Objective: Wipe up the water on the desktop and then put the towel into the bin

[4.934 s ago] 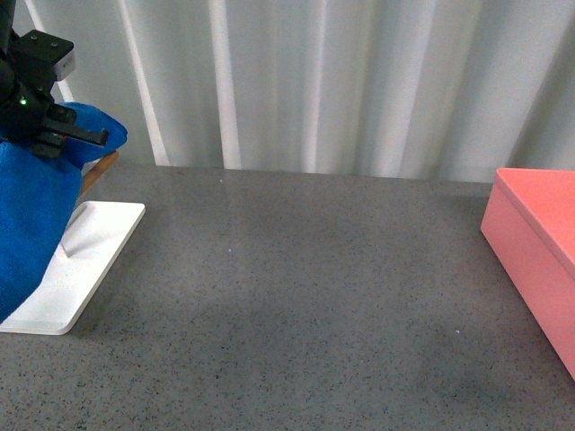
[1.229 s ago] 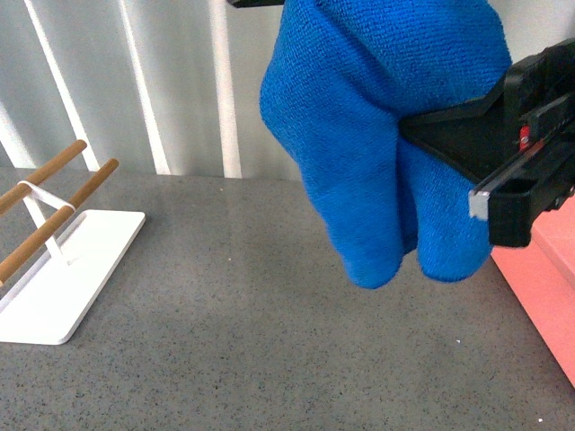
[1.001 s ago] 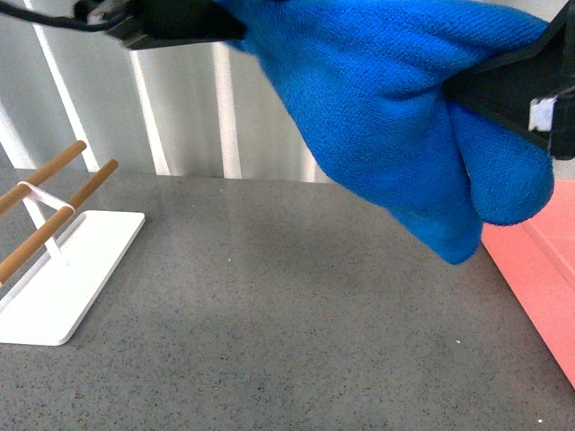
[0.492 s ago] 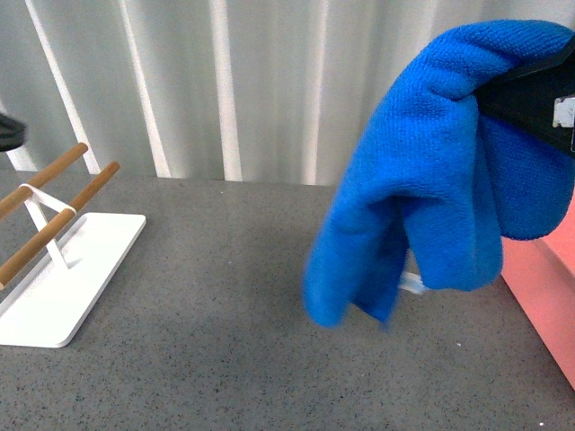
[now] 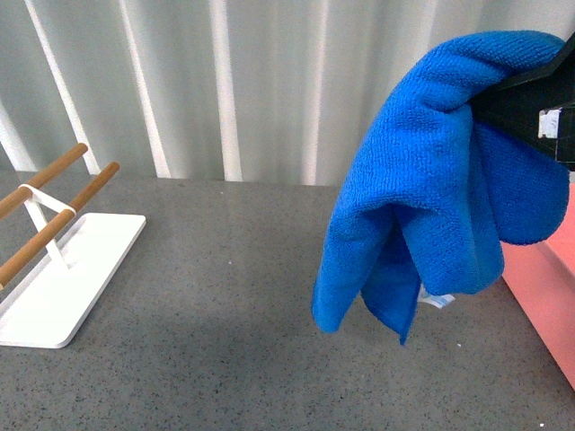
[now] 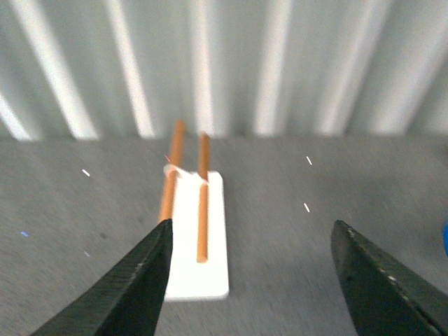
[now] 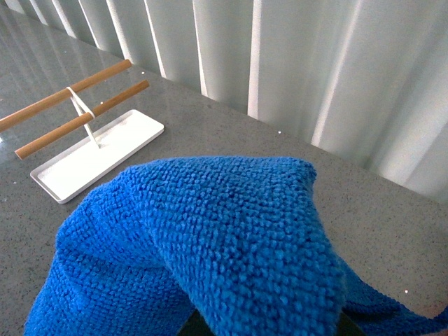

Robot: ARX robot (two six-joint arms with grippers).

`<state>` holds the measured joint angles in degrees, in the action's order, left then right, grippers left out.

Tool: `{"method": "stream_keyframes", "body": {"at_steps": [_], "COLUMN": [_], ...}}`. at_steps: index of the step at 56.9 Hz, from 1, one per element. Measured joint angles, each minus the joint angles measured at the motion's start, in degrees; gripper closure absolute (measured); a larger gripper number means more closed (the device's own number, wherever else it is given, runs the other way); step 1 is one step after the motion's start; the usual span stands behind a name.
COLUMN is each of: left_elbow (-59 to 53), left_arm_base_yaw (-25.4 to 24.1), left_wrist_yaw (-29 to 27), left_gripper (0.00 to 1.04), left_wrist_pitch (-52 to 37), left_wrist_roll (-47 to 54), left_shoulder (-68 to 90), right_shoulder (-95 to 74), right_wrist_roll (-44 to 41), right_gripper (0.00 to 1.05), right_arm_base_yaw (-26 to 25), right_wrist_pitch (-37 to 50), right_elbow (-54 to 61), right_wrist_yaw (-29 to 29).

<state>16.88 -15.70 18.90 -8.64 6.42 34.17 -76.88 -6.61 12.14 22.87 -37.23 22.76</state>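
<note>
The bright blue towel (image 5: 431, 206) hangs in folds from my right gripper (image 5: 530, 108), which is shut on it high above the dark grey speckled desktop (image 5: 225, 341), at the right. Its small white label (image 5: 436, 301) shows at the lower edge. The towel fills the lower half of the right wrist view (image 7: 210, 245) and hides the jaws there. The salmon-pink bin (image 5: 544, 296) shows at the right edge, partly behind the towel. My left gripper (image 6: 248, 280) is open and empty above the desktop (image 6: 294, 266); it is out of the front view.
A flat white tray (image 5: 67, 283) with two wooden rods (image 5: 54, 202) stands at the left of the desktop; it also shows in the left wrist view (image 6: 199, 245) and the right wrist view (image 7: 98, 157). A pleated white curtain (image 5: 269, 81) runs behind.
The towel passed from the left gripper to the right gripper and moved from left to right. The left gripper let go and left the front view. The towel now hangs down unfurled.
</note>
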Motion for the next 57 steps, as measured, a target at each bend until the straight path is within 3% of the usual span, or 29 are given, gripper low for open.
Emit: {"method": "stream_keyframes", "body": {"at_steps": [5,9,20,30,37,57], "left_elbow": [-4.04,-6.25,-9.84,-11.89,-12.92,-15.13], "left_arm_base_yaw": [2.27,4.24,7.78,14.40,15.76,15.74], "left_wrist_yaw": [-5.99,-8.13,-11.23,-18.73,-18.67,-18.88], "left_gripper": [0.53,0.69,1.01,1.01,1.01,1.01], "left_wrist_pitch": [-8.31,-8.57,-7.74,-6.08,-5.14,-2.25], "left_wrist_roll": [-3.87,-5.16,-5.79,-6.47,-6.49,-6.51], "left_shoulder": [-4.57,-6.58,-10.38,-14.43,-16.33,-21.68], "right_shoulder": [-0.02,-0.04,-0.02,0.26,0.81,3.67], "right_wrist_roll": [0.00,-0.02,-0.02,-0.22,-0.44,-0.66], "right_gripper": [1.01,1.01,1.01,1.01,1.01,1.01], "right_arm_base_yaw": [0.02,0.02,-0.52,-0.94,-1.14,-0.92], "right_wrist_pitch": [0.00,-0.07,-0.92,-1.92,-3.30,-4.52], "right_elbow": [0.00,0.00,0.00,0.00,0.00,0.00], "right_wrist_yaw": [-0.02,0.00,-0.37,-1.84,-4.24,-4.24]}}
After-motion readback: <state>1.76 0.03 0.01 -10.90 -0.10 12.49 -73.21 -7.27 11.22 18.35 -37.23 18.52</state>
